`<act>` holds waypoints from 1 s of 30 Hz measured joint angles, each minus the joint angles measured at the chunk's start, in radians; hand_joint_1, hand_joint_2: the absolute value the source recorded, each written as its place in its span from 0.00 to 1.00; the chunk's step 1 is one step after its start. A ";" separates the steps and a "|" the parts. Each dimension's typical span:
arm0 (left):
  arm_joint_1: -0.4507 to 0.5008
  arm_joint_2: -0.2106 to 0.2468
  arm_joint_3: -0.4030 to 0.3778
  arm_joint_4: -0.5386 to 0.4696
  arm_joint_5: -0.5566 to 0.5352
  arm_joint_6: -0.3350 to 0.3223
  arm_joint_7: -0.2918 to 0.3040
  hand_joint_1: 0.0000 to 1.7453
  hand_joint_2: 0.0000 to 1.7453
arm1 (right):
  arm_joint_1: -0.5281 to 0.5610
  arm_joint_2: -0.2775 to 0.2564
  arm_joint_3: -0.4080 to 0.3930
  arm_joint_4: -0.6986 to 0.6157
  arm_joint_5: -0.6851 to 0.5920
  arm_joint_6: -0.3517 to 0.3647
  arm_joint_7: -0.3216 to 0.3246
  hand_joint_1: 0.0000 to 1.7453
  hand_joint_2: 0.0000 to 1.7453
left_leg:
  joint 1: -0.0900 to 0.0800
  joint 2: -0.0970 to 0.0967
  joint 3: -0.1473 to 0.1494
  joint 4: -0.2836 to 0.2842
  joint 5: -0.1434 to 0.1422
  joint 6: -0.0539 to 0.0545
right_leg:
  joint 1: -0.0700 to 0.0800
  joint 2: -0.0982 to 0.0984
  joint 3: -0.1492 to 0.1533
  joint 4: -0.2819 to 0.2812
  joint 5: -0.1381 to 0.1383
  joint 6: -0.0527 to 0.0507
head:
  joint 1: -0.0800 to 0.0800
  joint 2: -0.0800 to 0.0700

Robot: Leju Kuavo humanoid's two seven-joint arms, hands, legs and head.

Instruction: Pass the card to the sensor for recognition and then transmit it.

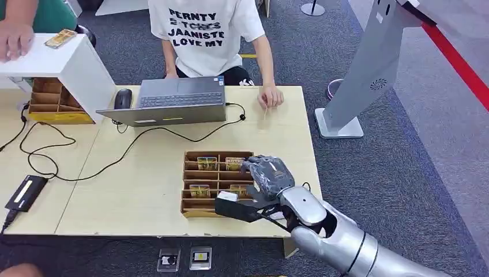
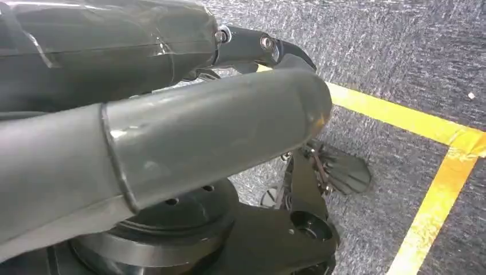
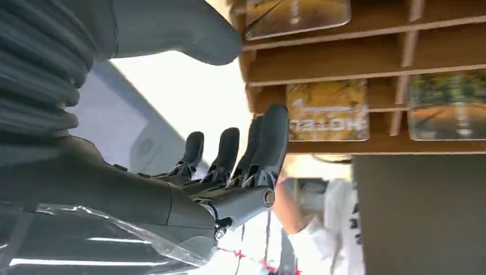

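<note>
Right hand (image 1: 268,173) positioned over the right side of the wooden card tray (image 1: 190,203), at the near right part of the light wooden table (image 1: 132,184). Fingers (image 3: 269,143) seen in the right wrist view extended and slightly apart, thumb (image 3: 189,34) separate from them, nothing gripped between; hand empty and open, not touching any card as far as can be told.

Cards (image 1: 207,163) standing in the tray's slotted compartments: two in the far row, two more (image 1: 199,191) in a nearer row. In the right wrist view, a yellow-toned card (image 3: 328,110) just beyond the fingertips, another card (image 3: 448,106) beside it in the adjoining compartment.

Left hand (image 2: 252,48) seen in the left wrist view above grey carpet with yellow tape lines (image 2: 401,117); fingers mostly hidden behind the thumb, degree of opening cannot be told; nothing seen held.

Grey angled sensor stand (image 1: 369,69) on the carpet just off the table's far right corner. Open laptop (image 1: 173,101) at the table's far edge, black mouse (image 1: 123,99) just to its left, black cable (image 1: 86,167) trailing across the table. Person in a white printed shirt (image 1: 202,29) seated behind the laptop, one hand (image 1: 271,95) on the table. White box (image 1: 63,63) at far left, a card (image 1: 60,38) on top, another person's hand (image 1: 14,39) resting on it. Second wooden tray (image 1: 55,104) beneath the box. Small black device (image 1: 26,192) at the near left edge
</note>
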State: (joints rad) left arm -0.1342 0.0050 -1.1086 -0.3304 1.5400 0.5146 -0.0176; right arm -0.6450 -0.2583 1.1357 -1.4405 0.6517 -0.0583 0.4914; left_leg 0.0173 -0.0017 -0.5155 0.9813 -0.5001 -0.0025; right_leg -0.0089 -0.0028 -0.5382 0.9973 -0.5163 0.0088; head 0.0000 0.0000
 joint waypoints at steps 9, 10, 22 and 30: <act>-0.015 0.000 -0.017 0.000 -0.013 -0.006 -0.001 0.00 0.00 | 0.025 -0.010 0.000 -0.019 0.034 0.044 0.033 0.53 1.00 | 0.000 0.000 0.000 0.000 0.000 0.000 | 0.000 0.001 0.000 0.000 0.000 0.000 | 0.000 0.000; -0.016 -0.001 -0.018 0.000 -0.014 -0.006 -0.001 0.00 0.00 | 0.027 -0.011 0.000 -0.019 0.036 0.047 0.033 0.53 1.00 | 0.000 0.000 0.000 0.000 0.000 0.000 | 0.000 0.001 0.000 0.000 0.000 0.000 | 0.000 0.000; -0.022 -0.002 -0.031 0.000 -0.022 -0.005 -0.001 0.00 0.00 | 0.038 -0.012 -0.001 -0.019 0.038 0.059 0.025 0.44 1.00 | 0.000 0.000 0.000 0.000 0.000 0.000 | 0.000 0.001 0.000 0.000 0.000 0.000 | 0.000 0.000; -0.022 -0.002 -0.031 0.000 -0.022 -0.008 -0.001 0.00 0.00 | 0.037 -0.010 -0.002 -0.019 0.039 0.059 0.017 0.46 1.00 | 0.000 0.000 0.000 0.000 0.000 0.000 | 0.000 0.001 0.000 0.000 0.000 0.000 | 0.000 0.000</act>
State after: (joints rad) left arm -0.1567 0.0034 -1.1395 -0.3304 1.5179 0.5070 -0.0183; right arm -0.6076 -0.2682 1.1334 -1.4595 0.6905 0.0008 0.5081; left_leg 0.0173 -0.0015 -0.5152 0.9813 -0.5001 -0.0025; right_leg -0.0089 -0.0017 -0.5382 0.9973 -0.5163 0.0088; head 0.0000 0.0000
